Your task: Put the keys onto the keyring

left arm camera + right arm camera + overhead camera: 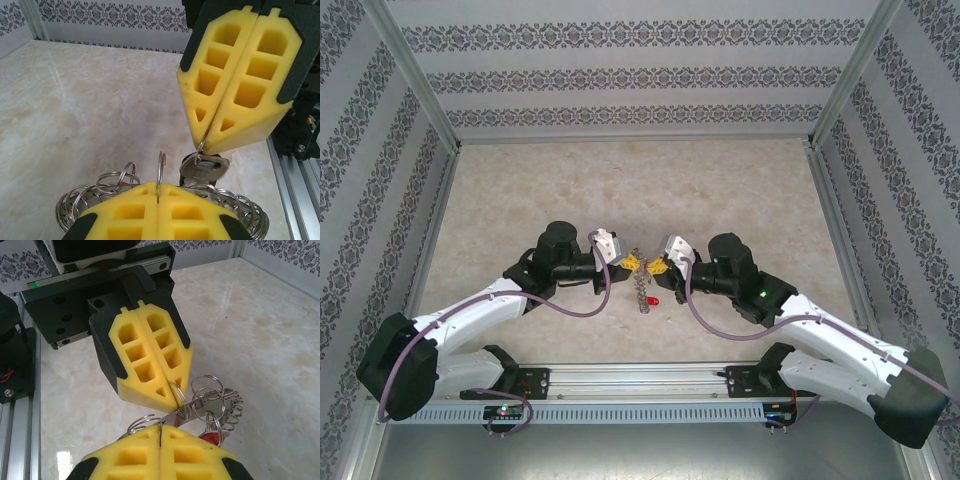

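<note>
Both grippers meet tip to tip over the middle of the table. My left gripper [159, 186] is shut on one upright wire loop [161, 167] of the keyring [87, 200], whose silvery loops fan out on both sides of the fingers. My right gripper [204, 145] is shut on a small wire loop carrying a silver key with a dark head [205, 169], just above the ring. In the right wrist view my right gripper [161, 427] faces the left gripper [175, 392]. The keyring [225, 402] hangs beside them with a red key head [212, 436] on it. From above, the keyring [642, 290] dangles below the tips.
The marble-patterned table [620, 190] lies open behind and beside the arms. Patterned walls with aluminium posts [420, 80] close in three sides. A slotted rail [640, 375] with the arm bases runs along the near edge.
</note>
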Robot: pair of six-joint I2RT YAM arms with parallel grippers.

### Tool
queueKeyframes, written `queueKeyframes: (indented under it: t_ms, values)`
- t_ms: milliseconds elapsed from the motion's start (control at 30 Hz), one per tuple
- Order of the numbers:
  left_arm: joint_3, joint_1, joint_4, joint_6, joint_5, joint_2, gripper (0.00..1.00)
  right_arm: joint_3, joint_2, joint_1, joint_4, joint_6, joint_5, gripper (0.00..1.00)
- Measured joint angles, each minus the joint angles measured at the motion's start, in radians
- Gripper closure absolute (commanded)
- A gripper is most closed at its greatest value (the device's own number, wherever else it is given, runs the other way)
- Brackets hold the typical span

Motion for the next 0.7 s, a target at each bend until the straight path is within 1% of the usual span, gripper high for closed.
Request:
queueKeyframes:
  t_ms: [233, 467, 700]
  values:
    - [0.004, 0.0, 0.0, 0.0, 0.0, 0.0, 1.0, 0.013, 0.034, 0.023, 0.044, 0.0, 0.01, 1.0]
    - [0.006, 0.0, 0.0, 0.0, 0.0, 0.0, 1.0, 0.019, 0.045, 0.048, 0.074, -0.004, 0.091, 1.0]
    - [0.006, 0.0, 0.0, 0.0, -0.006, 0.0, 1.0, 0.019, 0.045, 0.062, 0.099, -0.008, 0.146, 1.0]
